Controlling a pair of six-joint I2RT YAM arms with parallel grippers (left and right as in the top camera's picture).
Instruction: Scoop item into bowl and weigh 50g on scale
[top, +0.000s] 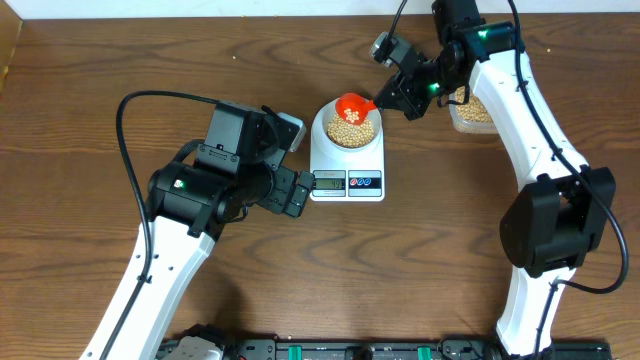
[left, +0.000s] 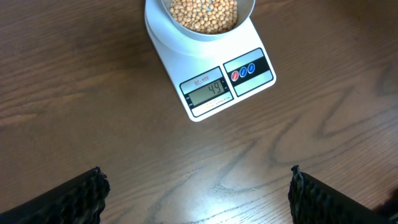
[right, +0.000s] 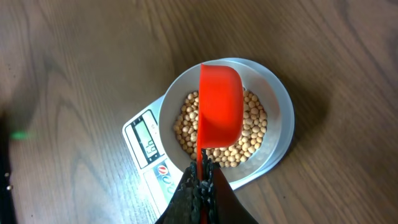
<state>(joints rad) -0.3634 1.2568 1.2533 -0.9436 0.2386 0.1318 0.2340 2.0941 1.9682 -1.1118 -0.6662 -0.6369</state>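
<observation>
The pale bowl (top: 346, 131) sits on the white scale (top: 347, 182) and holds many tan beans (top: 350, 136). The scale's display (left: 208, 91) reads 49 in the left wrist view. My right gripper (top: 400, 93) is shut on the handle of an orange-red scoop (top: 355, 106), held over the bowl with a few beans in it. In the right wrist view the scoop (right: 219, 102) hangs over the beans (right: 252, 124), with the jaws (right: 202, 177) clamped on its handle. My left gripper (top: 298, 190) is open and empty, just left of the scale; its fingers (left: 199, 193) frame bare table.
A clear plastic tub of beans (top: 472, 108) stands at the back right, partly hidden by my right arm. Cables run from both arms. The table is brown wood (top: 420, 260).
</observation>
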